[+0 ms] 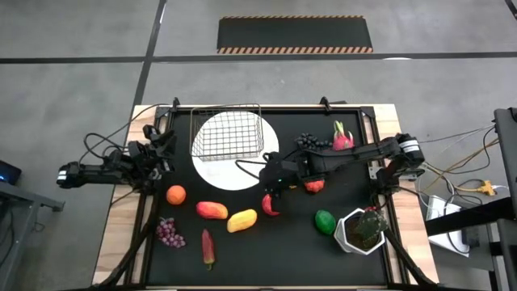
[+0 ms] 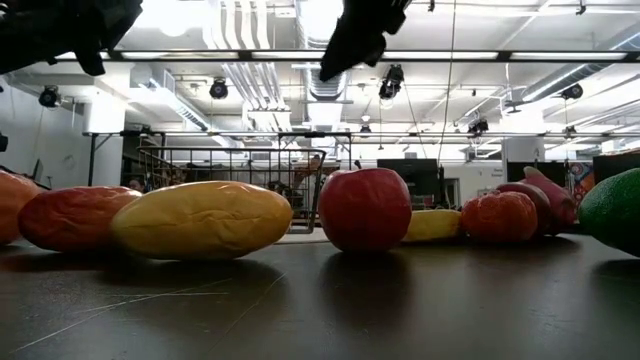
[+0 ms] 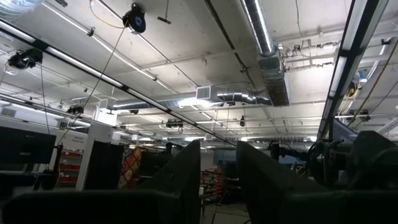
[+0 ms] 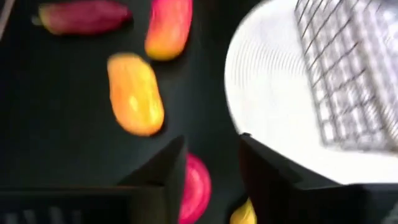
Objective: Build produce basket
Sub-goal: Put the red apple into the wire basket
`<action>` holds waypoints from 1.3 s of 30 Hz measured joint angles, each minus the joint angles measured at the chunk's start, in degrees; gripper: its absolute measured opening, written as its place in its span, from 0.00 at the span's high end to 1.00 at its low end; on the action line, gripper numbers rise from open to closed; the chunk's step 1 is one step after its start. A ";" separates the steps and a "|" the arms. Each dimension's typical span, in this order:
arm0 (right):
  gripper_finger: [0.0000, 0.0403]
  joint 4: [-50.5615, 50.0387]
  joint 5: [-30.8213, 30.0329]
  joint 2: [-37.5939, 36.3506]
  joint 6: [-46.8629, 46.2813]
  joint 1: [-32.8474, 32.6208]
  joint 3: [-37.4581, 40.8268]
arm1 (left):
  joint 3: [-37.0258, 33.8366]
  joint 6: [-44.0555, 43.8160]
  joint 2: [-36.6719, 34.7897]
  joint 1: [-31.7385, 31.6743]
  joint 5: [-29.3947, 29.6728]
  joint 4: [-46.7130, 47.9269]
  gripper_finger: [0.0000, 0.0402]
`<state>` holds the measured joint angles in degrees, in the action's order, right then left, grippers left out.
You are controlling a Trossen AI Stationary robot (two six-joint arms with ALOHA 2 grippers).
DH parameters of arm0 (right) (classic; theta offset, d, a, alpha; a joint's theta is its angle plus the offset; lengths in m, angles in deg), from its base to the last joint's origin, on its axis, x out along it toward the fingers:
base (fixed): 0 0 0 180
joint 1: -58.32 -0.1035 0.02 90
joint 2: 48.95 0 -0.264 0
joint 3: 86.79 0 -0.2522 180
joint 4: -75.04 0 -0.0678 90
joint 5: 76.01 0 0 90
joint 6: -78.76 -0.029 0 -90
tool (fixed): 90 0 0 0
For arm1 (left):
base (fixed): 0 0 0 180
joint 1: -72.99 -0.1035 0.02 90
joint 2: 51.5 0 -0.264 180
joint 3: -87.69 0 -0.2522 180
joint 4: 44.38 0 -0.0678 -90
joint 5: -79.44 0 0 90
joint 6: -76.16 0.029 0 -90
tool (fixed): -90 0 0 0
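The wire basket (image 1: pixel 227 133) sits on the round white plate (image 1: pixel 222 174) toward the far side of the table (image 1: pixel 113 242), and as far as I can see it holds nothing, so the job looks barely begun. The produce is all out on the dark mat: an orange (image 1: pixel 176 194), a reddish mango (image 1: pixel 212 210) and a yellow mango (image 1: pixel 242 220) in a loose row, purple grapes (image 1: pixel 169 232) and a red chilli (image 1: pixel 208 246) nearer the front, a green lime (image 1: pixel 325 221) beside the potted plant (image 1: pixel 362 230), dark grapes (image 1: pixel 311 142) and a pink dragon fruit (image 1: pixel 342 137) at the back, and a red fruit (image 1: pixel 314 185) just beside the right arm.

The right claw (image 1: pixel 275 182) hangs above a red apple (image 1: pixel 271 204) by the plate's edge; in its wrist view the fingers stand apart with the apple (image 4: pixel 194 190) below them, gripping nothing. A banana (image 2: pixel 432 225) lies behind the apple. The left claw (image 1: pixel 153 153) waits at the table's left edge, fingers a little apart and empty. Every piece, I'd judge, has yet to go in.
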<state>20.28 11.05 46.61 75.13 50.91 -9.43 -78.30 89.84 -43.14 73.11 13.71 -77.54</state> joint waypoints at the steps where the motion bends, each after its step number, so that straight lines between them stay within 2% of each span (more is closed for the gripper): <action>1: 0.57 -1.72 -0.02 0.96 -1.12 -0.19 -0.96 | 0.00 0.00 0.18 0.00 -0.02 -0.02 0.79; 8: 0.22 -12.94 -0.20 7.50 -3.82 -1.49 -8.12 | 0.00 0.00 1.09 0.00 -0.02 -0.07 0.79; 12: 0.10 -18.42 -1.78 11.05 -3.37 -2.64 -11.70 | 0.00 0.00 1.31 0.00 -0.02 -0.09 0.79; 26: 0.10 -20.45 -2.61 18.09 -5.84 -5.67 -12.20 | 0.00 -1.33 1.39 0.00 -0.02 -0.11 0.79; 39: 0.11 -20.07 -2.60 19.76 -5.87 -5.72 -12.16 | 0.00 -1.38 1.52 0.00 -0.02 -0.10 0.79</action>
<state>0.21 8.45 66.38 69.26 45.19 -21.58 -78.30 88.46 -41.61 73.11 13.69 -77.64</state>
